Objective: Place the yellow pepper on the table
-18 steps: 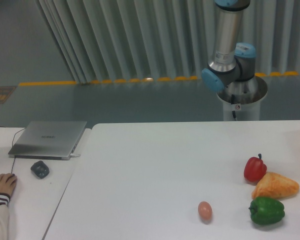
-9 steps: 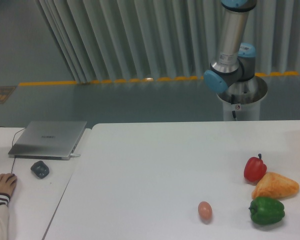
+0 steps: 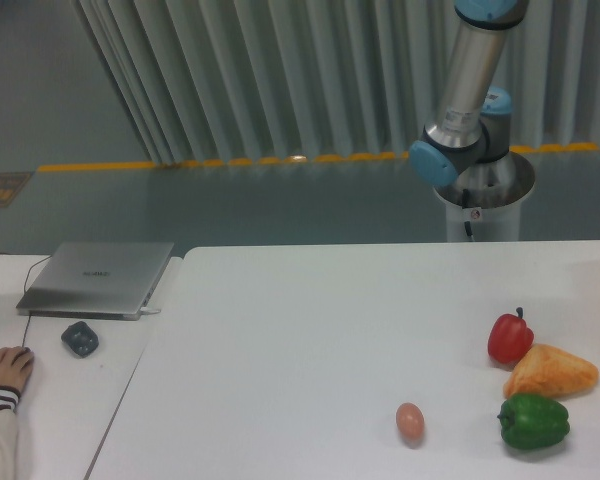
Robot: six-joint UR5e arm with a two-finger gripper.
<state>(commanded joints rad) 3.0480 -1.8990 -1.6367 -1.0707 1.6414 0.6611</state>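
The robot's gripper is out of the picture, above the top edge, so nobody can tell if its fingers are apart or together. Only part of the silver metal arm (image 3: 472, 75) with smooth blue round caps shows, leaning up from a shiny grey round base (image 3: 483, 195) behind the table.

The big white table (image 3: 310, 330) has a flat, smooth, dull top and a rounded corner. The glossy yellow pepper is not seen anywhere on it or in the picture.

On the right side of the table sits a shiny red bell pepper (image 3: 509, 337) with a little dark stem, standing upright. Just beside it, touching or almost touching, lies an orange-yellow wedge with a rough, bumpy skin (image 3: 551, 371). In front of that is a shiny, lumpy green bell pepper (image 3: 533, 421). A small, smooth, pinkish-brown egg (image 3: 410, 420) lies alone, well apart to the left of the green pepper.

On the smaller white desk (image 3: 70, 400) at the left rests a closed silver laptop (image 3: 98, 277) with small writing on its lid, too tiny to read. Near it is a small dark grey lump (image 3: 79, 338). A person's hand (image 3: 6, 370) in a striped sleeve rests on the desk.
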